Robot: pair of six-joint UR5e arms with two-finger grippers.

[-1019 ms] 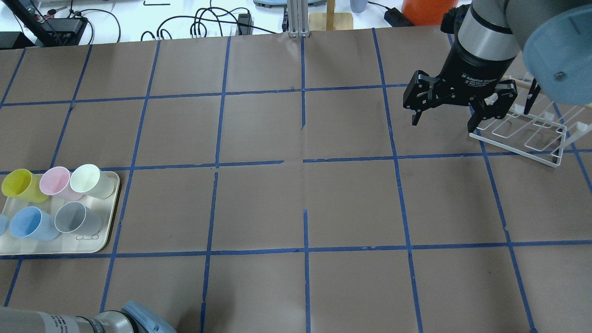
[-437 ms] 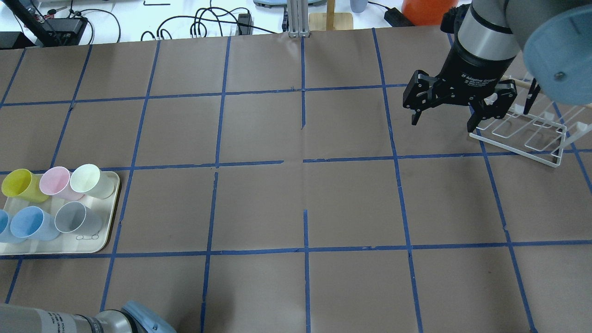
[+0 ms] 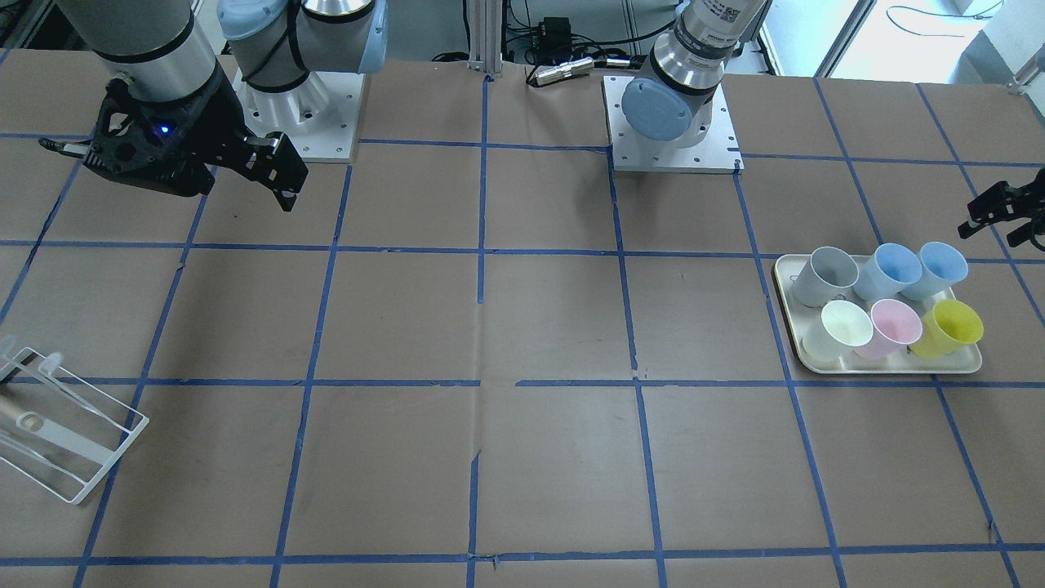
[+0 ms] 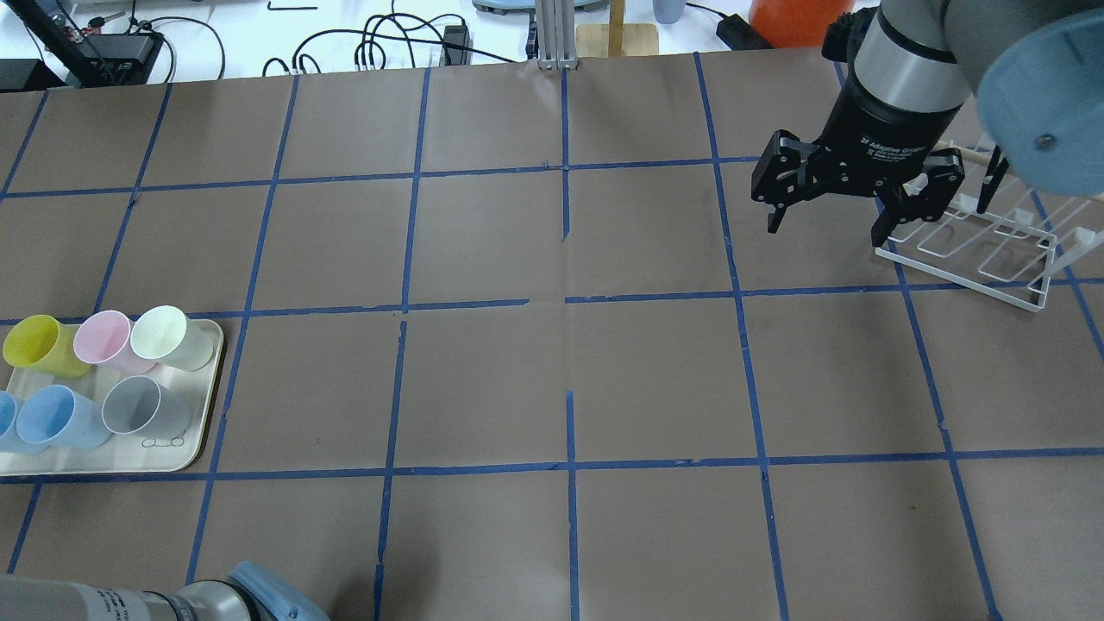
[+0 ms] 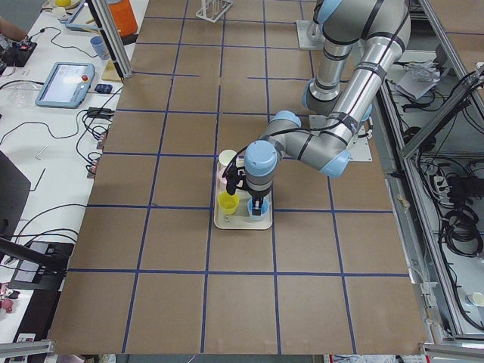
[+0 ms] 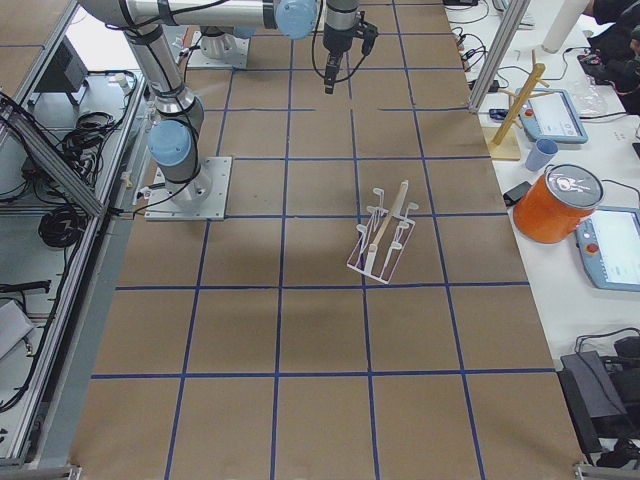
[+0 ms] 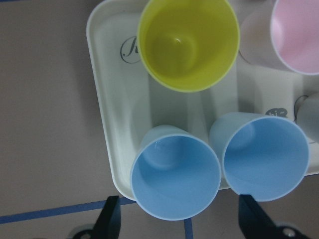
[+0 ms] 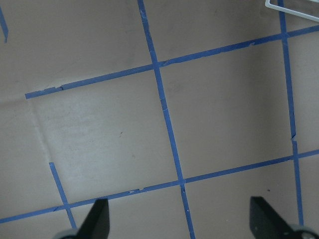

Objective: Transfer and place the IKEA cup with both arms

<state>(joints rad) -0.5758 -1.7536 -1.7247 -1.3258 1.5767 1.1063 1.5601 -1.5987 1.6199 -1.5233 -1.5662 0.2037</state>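
A cream tray (image 3: 878,365) holds two pale blue cups, a grey, a whitish, a pink and a yellow one. The IKEA cup (image 7: 175,178) is the blue one at the tray's outer end; it also shows in the front view (image 3: 939,268) and at the overhead view's left edge (image 4: 5,423). Its blue twin (image 7: 264,157) touches it. My left gripper (image 7: 181,224) is open and empty above the tray, its fingers either side of the IKEA cup in the wrist view. My right gripper (image 4: 824,226) is open and empty, above the table beside the rack.
A white wire rack (image 4: 975,250) stands at the table's right side, close to the right gripper. The yellow cup (image 7: 188,42) and the pink cup (image 7: 296,35) stand behind the blue ones. The grey cup (image 4: 138,407) is at the tray's inner end.
The outer blue cup shows slightly more at the overhead view's left edge than a second ago. The right gripper has hardly moved.
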